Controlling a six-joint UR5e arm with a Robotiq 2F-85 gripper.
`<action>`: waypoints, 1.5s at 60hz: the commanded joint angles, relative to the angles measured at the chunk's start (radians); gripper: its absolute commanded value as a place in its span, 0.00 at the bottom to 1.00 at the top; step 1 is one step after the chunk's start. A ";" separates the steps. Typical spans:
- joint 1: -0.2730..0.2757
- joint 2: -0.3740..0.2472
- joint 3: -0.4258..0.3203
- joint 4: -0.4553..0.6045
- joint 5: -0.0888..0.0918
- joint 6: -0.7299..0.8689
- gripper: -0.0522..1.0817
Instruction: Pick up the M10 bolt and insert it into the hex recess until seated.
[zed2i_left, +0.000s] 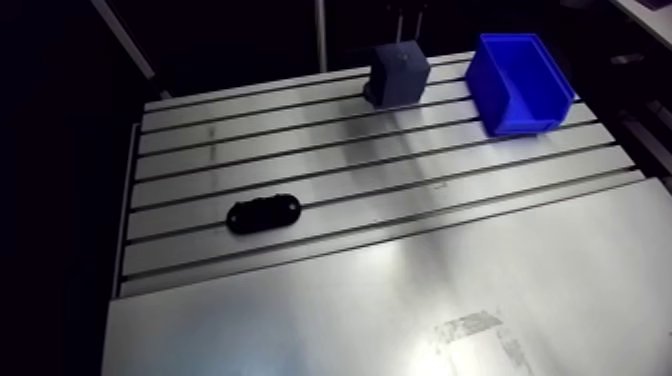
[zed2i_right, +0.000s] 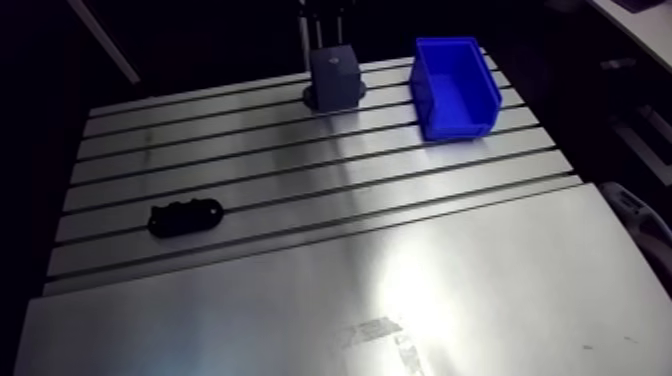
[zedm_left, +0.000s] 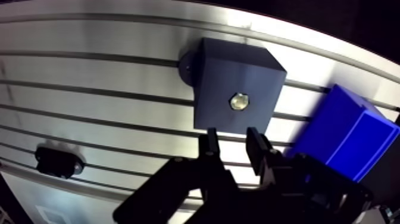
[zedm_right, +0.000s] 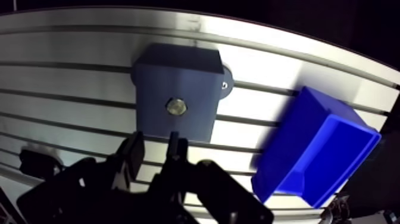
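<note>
Wrist view, looking down past the claw. The two fingers stand moderately apart with only bare desk and the near edge of the block showing in the gap; nothing is held.

Directly ahead of the claw, just beyond the fingertips, sits a dark block. In its upper face is a small bright hexagonal head, taken to be the M10 bolt. The head fills the hex recess, so the recess itself is hidden. Beside the claw on one flank stands an open blue bin, apparently empty. Well off on the opposite flank lies a small black part on the slotted surface.

Progress, as a judgement: the pick-up and the insertion look done, since the bolt is in the block and the claw is free of it. Whether the head is fully down, flush and square in its seat, cannot be settled from these views; no gap or tilt is evident, but the head is small. What remains, at most, is to confirm seating and clear the claw from the block.

Writing: no brand, label or lettering can be read on the block, bin, black part or claw. A scuffed pale patch on the plain near part of the desk, seen in the arm view, carries no legible text.
</note>
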 joint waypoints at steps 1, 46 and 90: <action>0.011 -0.055 -0.009 0.040 0.000 -0.006 0.05; 0.124 -0.403 0.086 0.183 0.007 0.236 0.05; 0.139 -0.562 0.207 0.152 0.004 0.235 0.05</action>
